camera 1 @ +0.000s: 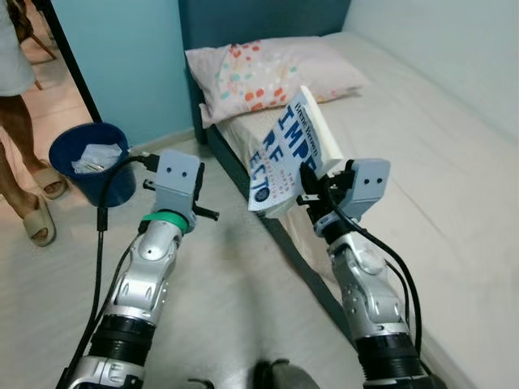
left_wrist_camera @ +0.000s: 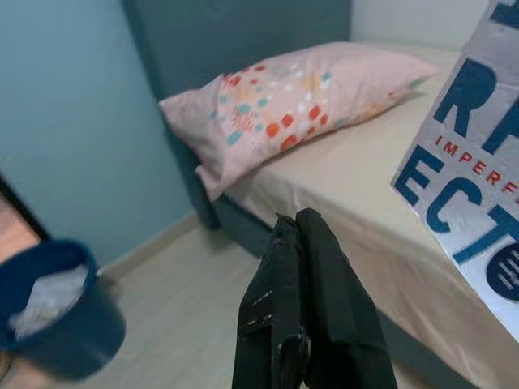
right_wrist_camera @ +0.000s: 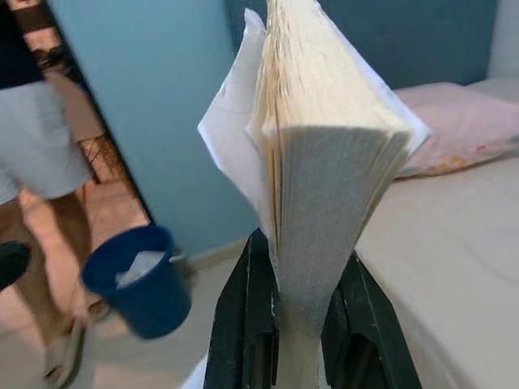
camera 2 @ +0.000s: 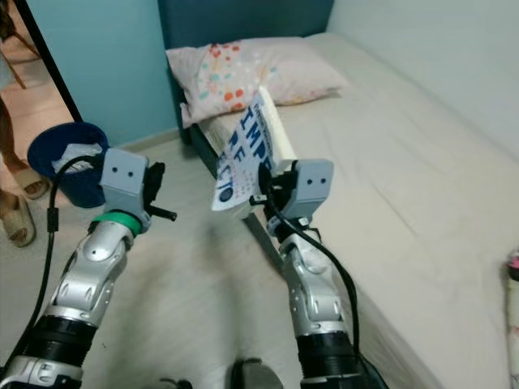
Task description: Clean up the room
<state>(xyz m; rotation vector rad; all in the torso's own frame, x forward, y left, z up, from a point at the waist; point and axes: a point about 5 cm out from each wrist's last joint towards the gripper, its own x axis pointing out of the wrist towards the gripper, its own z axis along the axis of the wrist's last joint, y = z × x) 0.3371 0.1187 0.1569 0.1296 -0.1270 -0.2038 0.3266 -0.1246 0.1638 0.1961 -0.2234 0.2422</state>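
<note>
My right gripper (camera 1: 312, 188) is shut on a thick paperback book (camera 1: 285, 154) with a white cover and large blue letters, holding it upright above the near edge of the bed (camera 1: 422, 162). The right wrist view looks at the book's page edge (right_wrist_camera: 324, 211), pinched between the two black fingers (right_wrist_camera: 239, 324). My left gripper (left_wrist_camera: 296, 243) is shut with nothing in it, raised over the floor to the left of the bed. A blue bin (camera 1: 91, 160) with crumpled white paper inside stands by the teal wall.
A pink pillow (camera 1: 268, 73) with coloured dots lies at the head of the bed, against a dark blue headboard (camera 1: 259, 20). A person's legs in sandals (camera 1: 36, 220) stand at the left by the doorway. Pale floor (camera 1: 235, 292) lies between bin and bed.
</note>
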